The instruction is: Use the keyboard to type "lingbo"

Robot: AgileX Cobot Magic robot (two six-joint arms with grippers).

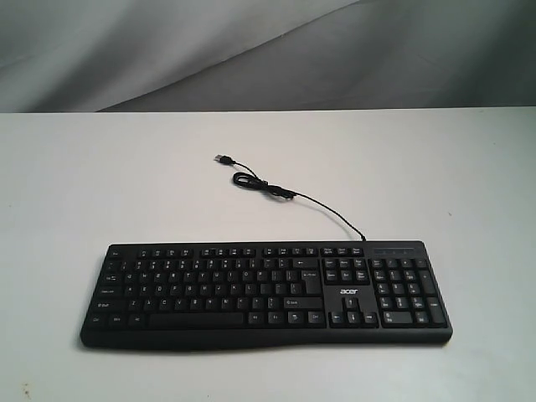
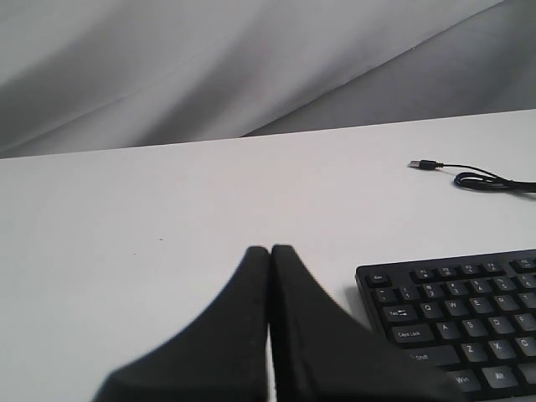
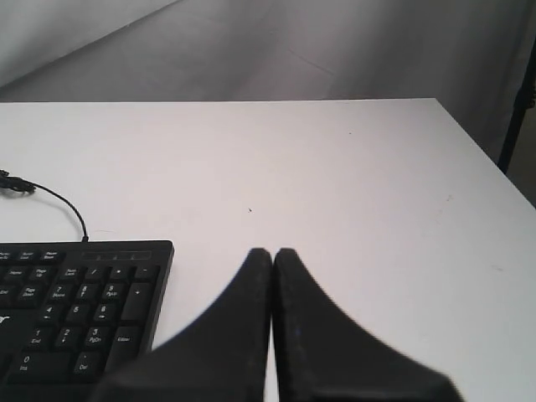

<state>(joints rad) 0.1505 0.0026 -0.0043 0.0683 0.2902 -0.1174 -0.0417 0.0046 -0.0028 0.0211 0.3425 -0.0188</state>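
Observation:
The black keyboard (image 1: pixel 266 295) with white-lettered keys and an acer logo lies flat near the front of the white table. Its thin black USB cable (image 1: pixel 276 190) curls away behind it, plug lying loose. Neither arm shows in the exterior view. In the left wrist view my left gripper (image 2: pixel 270 249) is shut with nothing in it, over bare table beside the keyboard's Esc corner (image 2: pixel 456 306). In the right wrist view my right gripper (image 3: pixel 272 252) is shut and empty too, over bare table beside the number-pad end (image 3: pixel 84 306).
The white table (image 1: pixel 100 184) runs back to a grey cloth backdrop (image 1: pixel 268 50). The table's edge and a dark stand (image 3: pixel 517 117) show in the right wrist view. The USB plug (image 2: pixel 425 164) lies on the table beyond the keyboard.

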